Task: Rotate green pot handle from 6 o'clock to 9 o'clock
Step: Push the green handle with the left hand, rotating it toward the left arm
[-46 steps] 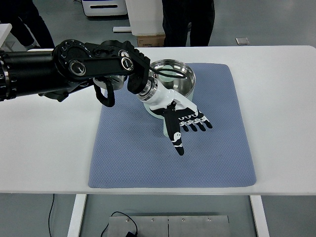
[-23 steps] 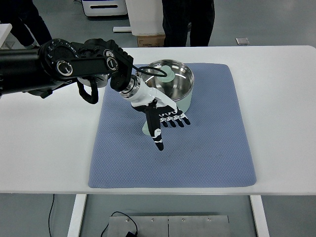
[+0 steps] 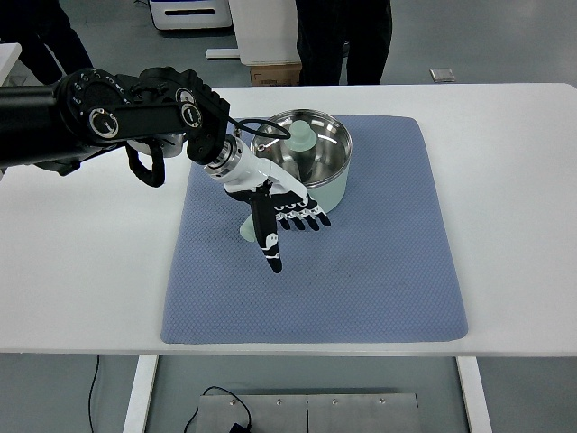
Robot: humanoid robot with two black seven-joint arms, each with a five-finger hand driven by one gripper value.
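Handle (image 3: pixel 247 231) under left robot hand (image 3: pixel 279 211)

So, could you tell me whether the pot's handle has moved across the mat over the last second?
Yes. The pale green handle under the left robot hand has swung toward the left edge of the blue mat, turning clockwise; the pot shifted slightly left too.

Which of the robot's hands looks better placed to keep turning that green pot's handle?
The left hand. Its fingers are spread right over the handle of the green pot on the blue mat. No right arm is in view.
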